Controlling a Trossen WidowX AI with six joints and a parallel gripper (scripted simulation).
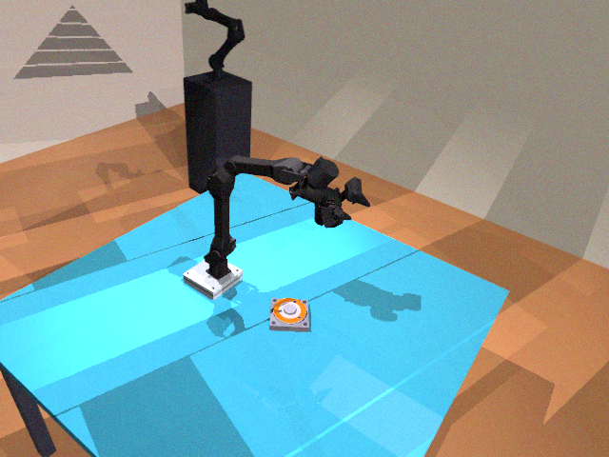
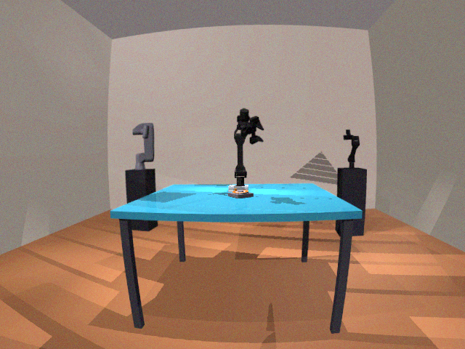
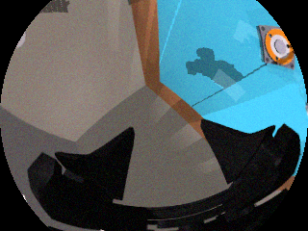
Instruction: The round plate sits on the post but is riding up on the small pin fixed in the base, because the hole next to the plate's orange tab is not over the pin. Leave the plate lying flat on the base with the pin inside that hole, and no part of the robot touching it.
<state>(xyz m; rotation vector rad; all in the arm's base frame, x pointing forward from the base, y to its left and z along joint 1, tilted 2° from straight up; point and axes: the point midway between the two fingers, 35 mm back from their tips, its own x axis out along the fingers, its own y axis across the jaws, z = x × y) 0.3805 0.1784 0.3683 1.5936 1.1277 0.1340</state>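
1. Hanging high above the far part of the blue table [image 1: 147,314], gripper [image 1: 346,204] with fingers standing wide apart and nothing between them.
2. Reaching out from a bent dark arm [image 1: 221,211] bolted to a pale mounting block [image 1: 212,281] on the table top.
3. Sitting on the table near that block, well below and apart from the gripper: grey square base [image 1: 290,325] carrying the round plate [image 1: 290,310], orange-ringed with a pale post [image 1: 291,307] at its centre.
4. Showing in the top view: the plate's outline and the base's corners; pin, tab and hole too small to tell apart there.
5. Showing in the exterior view: the table's dark legs, the plate [image 2: 240,193] as a thin orange band directly in front of the arm's foot, and its height against the base hard to judge.
6. Also appearing in the exterior view: a grey arm on a black pedestal [image 2: 139,187] to the left, and a second black pedestal [image 2: 351,187] with a small dark arm to the right; only one of these showing in the top view.
7. Showing only in the wrist view: both dark fingers spread across the lower frame, pointing past the table edge toward wall and wooden floor [image 3: 144,19], with the plate [image 3: 280,45] small at the upper right edge.
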